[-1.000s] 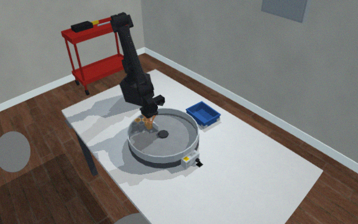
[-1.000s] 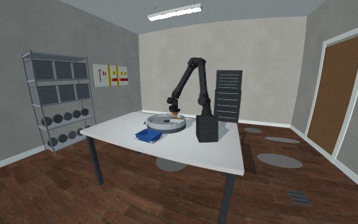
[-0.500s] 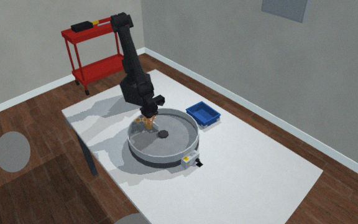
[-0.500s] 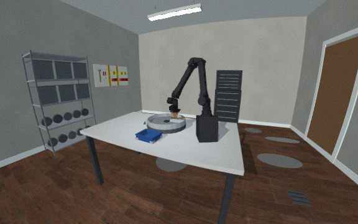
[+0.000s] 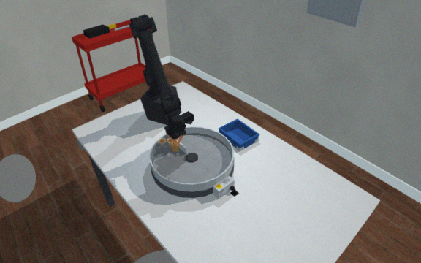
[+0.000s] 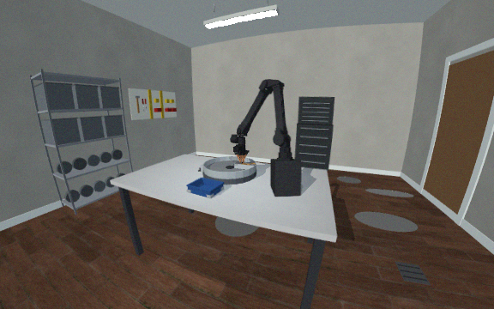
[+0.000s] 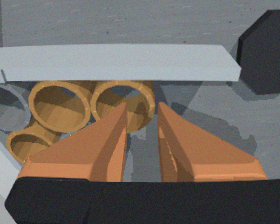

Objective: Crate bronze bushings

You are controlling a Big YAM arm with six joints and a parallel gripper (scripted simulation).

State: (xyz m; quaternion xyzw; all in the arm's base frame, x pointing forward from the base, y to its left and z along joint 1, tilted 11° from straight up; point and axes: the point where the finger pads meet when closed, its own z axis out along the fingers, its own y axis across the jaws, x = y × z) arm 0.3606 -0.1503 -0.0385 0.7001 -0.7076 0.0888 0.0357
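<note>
Black arm [image 5: 153, 62] [image 6: 251, 116] arched over the turning table [image 5: 207, 168] [image 6: 230, 175] [image 7: 116, 25], orange jaws pointing down, slightly parted near bronze bushings [image 5: 162, 141] [image 6: 250, 163] [image 7: 58, 120].

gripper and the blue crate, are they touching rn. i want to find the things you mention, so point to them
Apart. The top view shows the gripper [image 5: 175, 142] [image 6: 242, 161] [image 7: 142, 111] over the turning table [image 5: 210, 155] [image 6: 230, 175] [image 7: 201, 25], with the blue crate [image 5: 237, 134] [image 6: 205, 189] outside the rim and white tabletop [image 5: 287, 190] [image 6: 165, 180] around it.

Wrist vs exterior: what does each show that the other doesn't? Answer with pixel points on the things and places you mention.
Wrist only: the open bores of three bronze ring-shaped bushings [image 7: 35, 106], plus a grey steel bushing [image 7: 24, 107] at the left edge.

Exterior only: the blue rectangular crate [image 6: 204, 190] and the grey metal shelf rack [image 6: 81, 77].

Both: orange tapered fingers [image 6: 242, 158] of the end effector.
</note>
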